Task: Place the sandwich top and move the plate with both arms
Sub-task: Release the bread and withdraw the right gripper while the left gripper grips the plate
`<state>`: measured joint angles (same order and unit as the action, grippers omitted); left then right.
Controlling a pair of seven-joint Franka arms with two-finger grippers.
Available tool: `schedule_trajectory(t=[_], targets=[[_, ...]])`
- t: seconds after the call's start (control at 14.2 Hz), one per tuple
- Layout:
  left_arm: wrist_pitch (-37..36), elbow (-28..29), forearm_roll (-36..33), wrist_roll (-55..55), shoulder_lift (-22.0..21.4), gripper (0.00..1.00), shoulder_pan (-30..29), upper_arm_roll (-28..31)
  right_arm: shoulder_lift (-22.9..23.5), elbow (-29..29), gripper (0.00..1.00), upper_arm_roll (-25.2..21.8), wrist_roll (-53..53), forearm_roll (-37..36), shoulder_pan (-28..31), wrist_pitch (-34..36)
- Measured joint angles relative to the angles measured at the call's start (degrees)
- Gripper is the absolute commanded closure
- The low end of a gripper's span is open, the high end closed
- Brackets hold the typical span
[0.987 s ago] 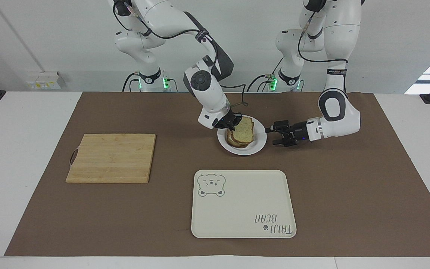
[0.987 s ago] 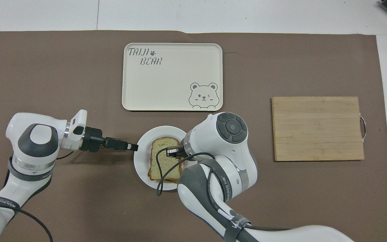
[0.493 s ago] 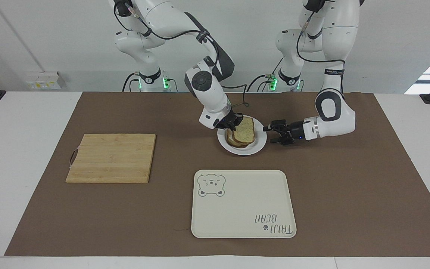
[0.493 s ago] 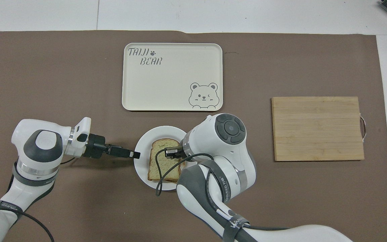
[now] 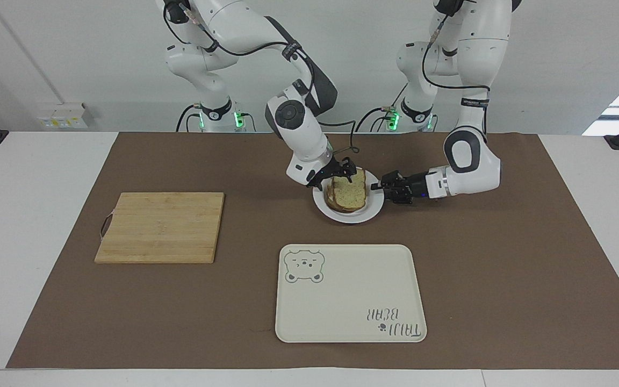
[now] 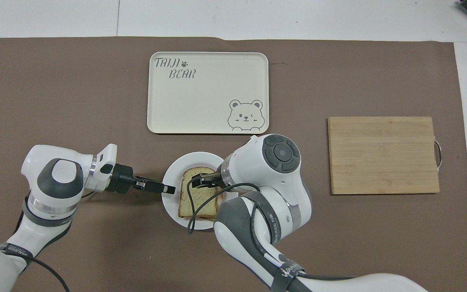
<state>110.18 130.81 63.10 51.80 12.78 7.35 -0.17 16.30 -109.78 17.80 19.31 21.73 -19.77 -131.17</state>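
Both tools crowd the small round white plate point(image 5: 372, 210)

The cream rectangular bear tray point(image 5: 350, 293) blocks the edge farthest from the robots; bare brown mat point(image 5: 503, 258) lies open toward the bench's ends.

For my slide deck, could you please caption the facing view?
Sandwich top on the plate; right gripper over the bread, left gripper at the plate's rim.

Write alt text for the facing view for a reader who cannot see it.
A bread sandwich sits on a small white plate mid-table, with the right gripper at its top slice and the left gripper at the plate's rim toward the left arm's end. Farther from the robots lies a cream bear tray; a wooden cutting board lies toward the right arm's end.
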Motion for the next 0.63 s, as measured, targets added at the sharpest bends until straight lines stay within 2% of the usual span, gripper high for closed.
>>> schedule_trajectory(t=[0.21,0.63], targets=[[0.11,0.09,0.0,0.0,0.0,0.55,0.13,-0.03,-1.99,0.22,0.0,-0.34,-0.01,-0.85,0.87,1.48],[0.63,0.5,0.05,0.0,0.0,0.89,0.92,-0.03,-8.17,0.35,0.0,-0.42,-0.02,-6.7,5.17,7.52]])
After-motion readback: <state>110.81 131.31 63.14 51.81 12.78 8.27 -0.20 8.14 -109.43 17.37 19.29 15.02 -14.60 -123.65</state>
